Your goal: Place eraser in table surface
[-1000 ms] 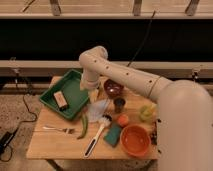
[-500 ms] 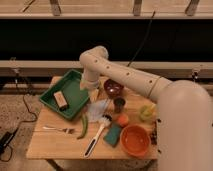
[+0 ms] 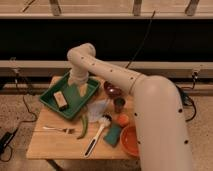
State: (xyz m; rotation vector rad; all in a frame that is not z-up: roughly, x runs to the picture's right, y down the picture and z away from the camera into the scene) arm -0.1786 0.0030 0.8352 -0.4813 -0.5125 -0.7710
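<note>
My gripper [image 3: 81,90] hangs over the green tray [image 3: 75,103], at the table surface's [image 3: 55,142] far-left corner.
Fingers spread, empty; the eraser [image 3: 60,99] lies in the tray.

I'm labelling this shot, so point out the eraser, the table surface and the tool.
eraser [image 3: 60,99]: camera view, top of the block, lying in the green tray [image 3: 74,105].
table surface [image 3: 55,145]: camera view, bare planks near the front edge.
tool [image 3: 81,90]: camera view, its tip, over the tray.

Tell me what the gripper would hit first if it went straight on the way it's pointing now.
Probably the bare floor of the green tray, beside the eraser. The gripper hangs over the tray pointing down. Depth is unclear, so how closely it would pass the eraser is a guess.
</note>
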